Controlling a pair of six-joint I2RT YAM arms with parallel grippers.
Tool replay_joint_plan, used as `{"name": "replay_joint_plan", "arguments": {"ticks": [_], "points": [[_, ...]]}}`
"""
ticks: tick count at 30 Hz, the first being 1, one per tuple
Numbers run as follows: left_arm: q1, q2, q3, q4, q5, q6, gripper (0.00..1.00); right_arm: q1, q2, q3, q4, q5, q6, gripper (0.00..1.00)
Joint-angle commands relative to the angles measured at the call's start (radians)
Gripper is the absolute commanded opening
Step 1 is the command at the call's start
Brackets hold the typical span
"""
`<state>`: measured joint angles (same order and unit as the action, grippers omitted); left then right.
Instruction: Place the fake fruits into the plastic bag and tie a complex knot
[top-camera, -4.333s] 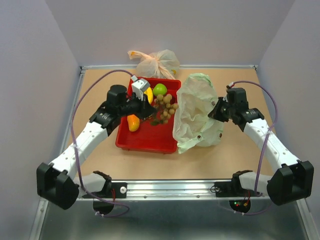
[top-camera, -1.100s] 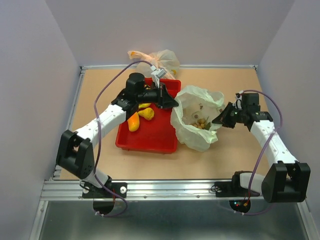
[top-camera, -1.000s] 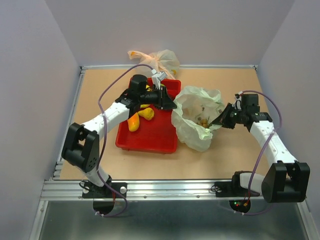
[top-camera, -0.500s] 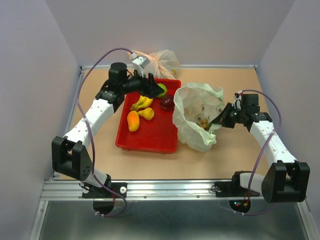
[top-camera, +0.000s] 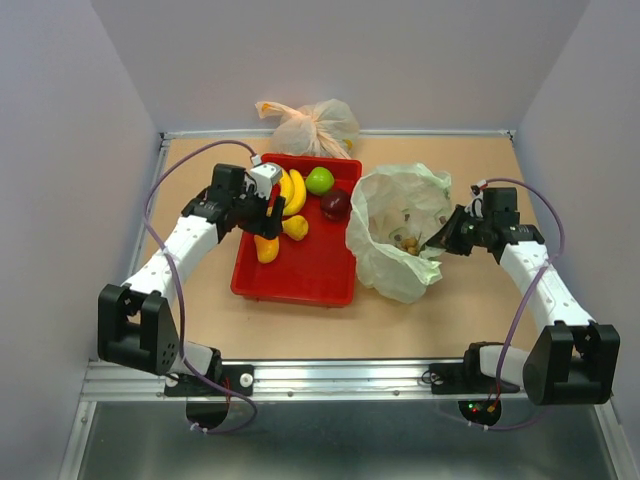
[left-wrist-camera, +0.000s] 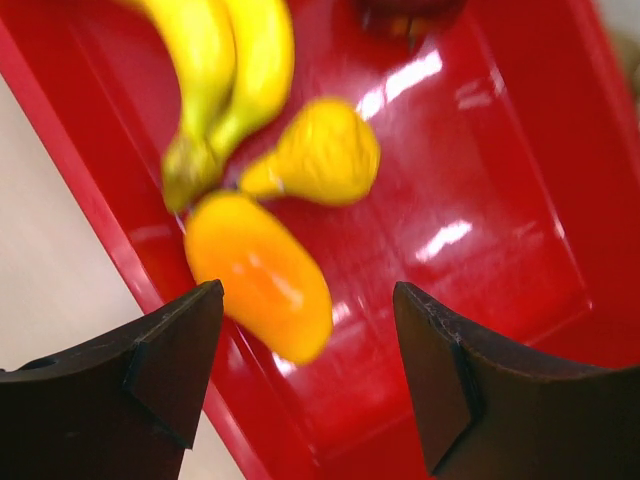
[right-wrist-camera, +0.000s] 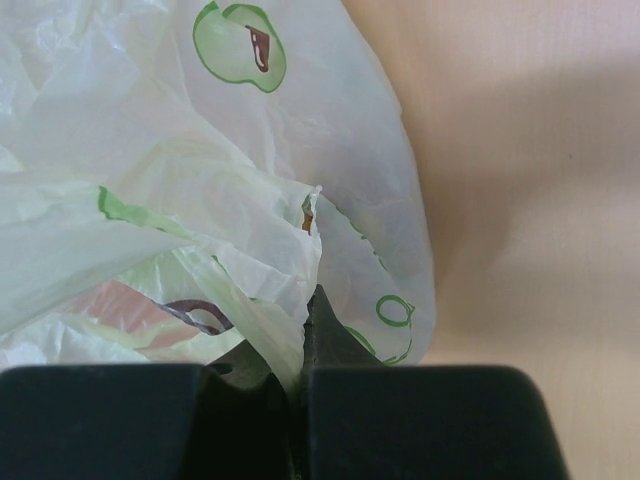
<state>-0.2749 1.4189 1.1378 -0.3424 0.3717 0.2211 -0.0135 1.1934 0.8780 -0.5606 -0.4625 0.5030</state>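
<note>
The red tray (top-camera: 300, 275) holds two yellow bananas (top-camera: 292, 190), a green apple (top-camera: 319, 180), a dark red apple (top-camera: 335, 204), a small yellow fruit (top-camera: 294, 227) and an orange mango (top-camera: 266, 247). My left gripper (top-camera: 270, 222) hangs open over the tray's left side. In the left wrist view the left gripper (left-wrist-camera: 310, 375) is empty, with the mango (left-wrist-camera: 262, 275) just ahead of it, beside the bananas (left-wrist-camera: 225, 70). The pale-green plastic bag (top-camera: 395, 230) stands open right of the tray, brown berries (top-camera: 407, 243) inside. My right gripper (top-camera: 440, 240) is shut on the bag's right rim (right-wrist-camera: 270, 290).
An orange-peach knotted bag (top-camera: 310, 122) lies at the back edge behind the tray. Grey walls close the table on three sides. A metal rail (top-camera: 340, 378) with the arm bases runs along the front edge.
My left arm has pulled back from the bag's mouth to the tray's left side, and its jaws have opened. The berries it held earlier lie in the bag. The right arm has moved slightly to the right.
</note>
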Motion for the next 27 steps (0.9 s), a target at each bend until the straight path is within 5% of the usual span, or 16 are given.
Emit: {"name": "replay_joint_plan", "arguments": {"ticks": [1,8,13,20,22,27], "points": [[-0.012,-0.074,-0.102,-0.053,-0.121,-0.157,0.8,-0.005,0.0,0.061,0.039,0.064,-0.024,0.0],[-0.058,0.011,-0.168,0.012,-0.301,-0.431,0.81,-0.005,0.008,0.052,0.031,0.07,-0.021,0.0],[-0.133,0.139,-0.115,0.031,-0.503,-0.512,0.84,-0.005,0.009,0.059,0.025,0.061,-0.027,0.0],[-0.153,0.308,-0.03,0.011,-0.59,-0.534,0.82,-0.005,0.011,0.079,0.022,0.064,-0.041,0.0],[-0.155,0.333,-0.004,0.019,-0.591,-0.536,0.76,-0.005,0.009,0.079,0.019,0.064,-0.044,0.0],[-0.155,0.258,0.023,0.066,-0.559,-0.485,0.42,-0.005,-0.003,0.079,0.01,0.064,-0.061,0.0]]}}
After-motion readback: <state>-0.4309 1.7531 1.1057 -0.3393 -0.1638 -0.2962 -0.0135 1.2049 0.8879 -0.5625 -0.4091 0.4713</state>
